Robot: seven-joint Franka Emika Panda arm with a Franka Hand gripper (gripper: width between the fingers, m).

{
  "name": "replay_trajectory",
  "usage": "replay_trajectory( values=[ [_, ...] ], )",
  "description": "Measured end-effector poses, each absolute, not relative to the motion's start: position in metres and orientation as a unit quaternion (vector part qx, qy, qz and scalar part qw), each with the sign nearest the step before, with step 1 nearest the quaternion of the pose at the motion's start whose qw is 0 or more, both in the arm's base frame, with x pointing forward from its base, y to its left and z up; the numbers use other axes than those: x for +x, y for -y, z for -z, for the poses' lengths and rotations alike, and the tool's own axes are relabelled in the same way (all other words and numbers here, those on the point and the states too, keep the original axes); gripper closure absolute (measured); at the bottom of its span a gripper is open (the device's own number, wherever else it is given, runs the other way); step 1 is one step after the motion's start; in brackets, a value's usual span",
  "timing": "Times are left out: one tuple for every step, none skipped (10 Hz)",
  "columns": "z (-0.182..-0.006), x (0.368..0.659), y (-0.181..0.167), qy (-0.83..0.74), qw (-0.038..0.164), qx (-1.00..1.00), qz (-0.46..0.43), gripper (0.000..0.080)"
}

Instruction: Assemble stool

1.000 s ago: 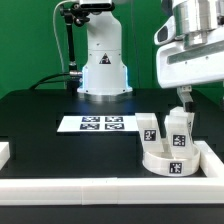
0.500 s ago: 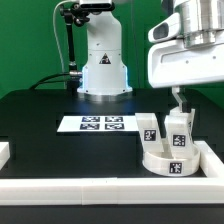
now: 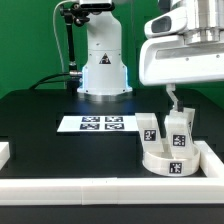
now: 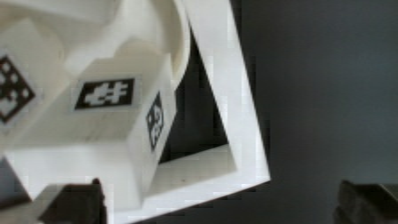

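Three legs (image 3: 178,128) stand on the seat (image 3: 168,156), hemmed by white rails (image 3: 110,189) at six o'clock; fingers (image 3: 172,98) hover released above.

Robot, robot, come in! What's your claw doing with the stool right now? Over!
Gripper open, empty, above the stool. Seat in corner of border rails, three legs upright on it. Nothing in the way.

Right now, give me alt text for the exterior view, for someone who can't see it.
A white round stool seat with three chunky legs standing on it sits in the corner of white border rails on a black table. The robot's fingers hang just above the legs, and a tagged marker board lies nearby.
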State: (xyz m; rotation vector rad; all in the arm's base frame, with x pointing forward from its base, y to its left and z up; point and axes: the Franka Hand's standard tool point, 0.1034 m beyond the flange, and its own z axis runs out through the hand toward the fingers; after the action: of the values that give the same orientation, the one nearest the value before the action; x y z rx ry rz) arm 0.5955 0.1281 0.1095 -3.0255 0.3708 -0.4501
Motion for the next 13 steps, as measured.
replay_trajectory(
  values=[
    [-0.110, 0.595, -0.126, -0.075, 0.021, -0.986, 0.147, 0.0150],
    [-0.110, 0.596, -0.122, -0.032, 0.012, -0.988, 0.148, 0.0150],
    [-0.110, 0.597, -0.118, 0.015, 0.003, -0.989, 0.148, 0.0150],
    [-0.110, 0.598, -0.115, 0.042, -0.002, -0.988, 0.148, 0.0150],
    [-0.110, 0.598, -0.114, 0.078, -0.010, -0.986, 0.147, 0.0150],
    [-0.110, 0.598, -0.113, 0.106, -0.017, -0.983, 0.147, 0.0150],
    [-0.110, 0.599, -0.112, 0.117, -0.019, -0.982, 0.146, 0.0150],
    [-0.109, 0.598, -0.111, 0.163, -0.028, -0.976, 0.140, 0.0150],
    [-0.107, 0.595, -0.111, 0.166, -0.026, -0.978, 0.122, 0.0150],
    [-0.106, 0.592, -0.111, 0.170, -0.019, -0.982, 0.085, 0.0150],
    [-0.108, 0.592, -0.107, 0.177, -0.015, -0.982, 0.066, 0.0150],
    [-0.109, 0.587, -0.106, 0.173, -0.005, -0.985, 0.027, 0.0150],
    [-0.110, 0.584, -0.106, 0.166, 0.002, -0.986, -0.006, 0.0150]
  ],
)
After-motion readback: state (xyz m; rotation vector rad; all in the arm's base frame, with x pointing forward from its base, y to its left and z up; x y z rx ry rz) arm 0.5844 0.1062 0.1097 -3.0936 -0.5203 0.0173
